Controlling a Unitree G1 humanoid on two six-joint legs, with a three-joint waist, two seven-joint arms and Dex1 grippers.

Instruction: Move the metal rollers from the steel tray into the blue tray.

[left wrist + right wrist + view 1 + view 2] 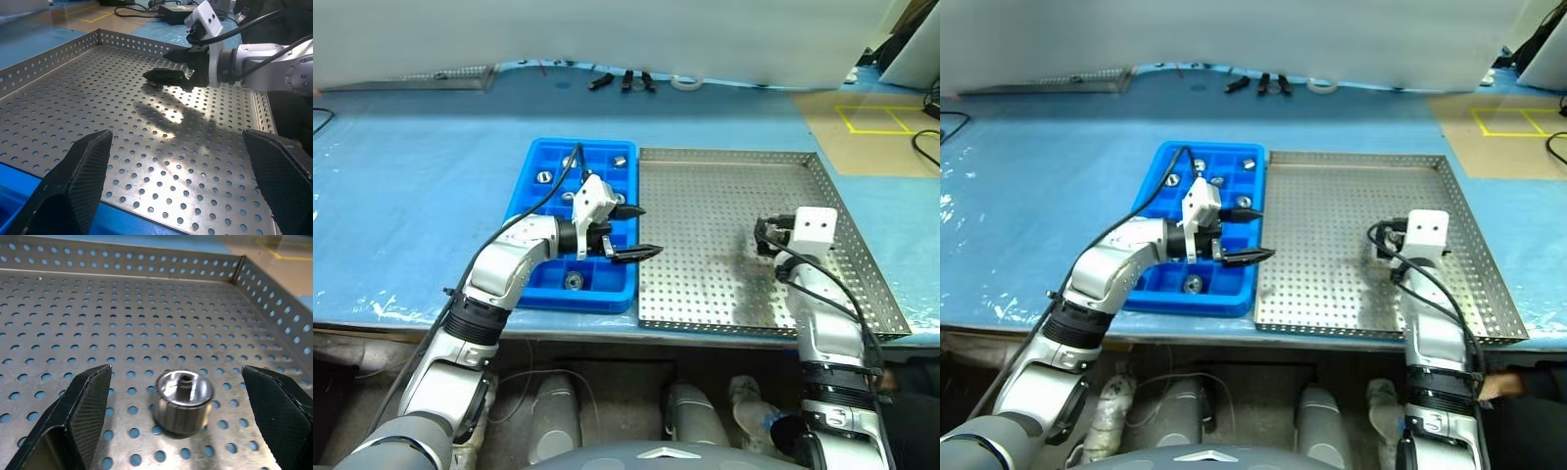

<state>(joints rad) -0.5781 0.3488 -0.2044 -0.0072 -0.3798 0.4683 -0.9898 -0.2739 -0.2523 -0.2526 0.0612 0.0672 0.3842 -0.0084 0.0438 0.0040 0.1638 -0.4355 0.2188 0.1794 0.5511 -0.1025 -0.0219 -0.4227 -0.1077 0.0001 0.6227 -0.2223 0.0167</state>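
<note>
The steel tray (pixel 705 196) lies on the pale blue table, right of the blue tray (pixel 533 171). One metal roller (pixel 184 400) stands upright on the steel tray's perforated floor, between the wide-apart fingers of my right gripper (pixel 175 369) and touching neither. That gripper (pixel 764 235) sits low over the right half of the steel tray. Several metal rollers (pixel 545 177) rest in separate compartments of the blue tray. My left gripper (pixel 649 231) is open and empty. It points right, over the seam between the two trays.
Black hand tools (pixel 626 80) and a roll of tape (pixel 685 83) lie at the table's far edge. A perforated metal piece (pixel 440 76) is at the back left. The steel tray's raised rims (pixel 264 293) border the roller's corner.
</note>
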